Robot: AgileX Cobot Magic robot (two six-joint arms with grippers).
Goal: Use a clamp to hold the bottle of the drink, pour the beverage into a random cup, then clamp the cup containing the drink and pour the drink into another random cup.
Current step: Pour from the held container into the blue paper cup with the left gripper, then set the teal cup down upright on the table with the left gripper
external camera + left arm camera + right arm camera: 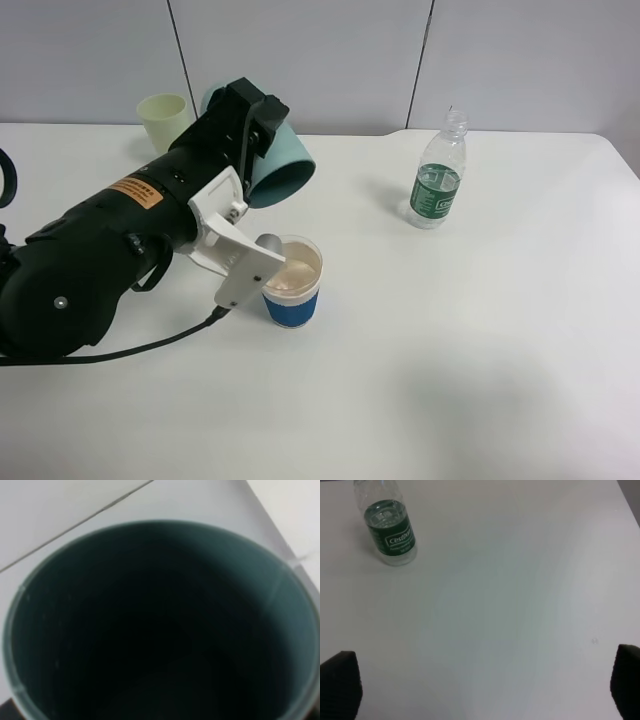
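Exterior high view shows the left gripper clamped on the teal tumbler, tipped on its side above the blue-banded cup on the white table. Left wrist sees only the tumbler's dark inside, while right wrist shows the right gripper's fingertips spread wide, holding nothing, and the bottle standing upright, well apart.

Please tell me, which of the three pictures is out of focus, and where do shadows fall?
Left wrist view: blurred, filled by the dark inside of the teal cup. Exterior high view: sharp, soft shadow left of the bottle on the table. Right wrist view: fairly clear, evenly lit, only the dark fingertips at the corners.
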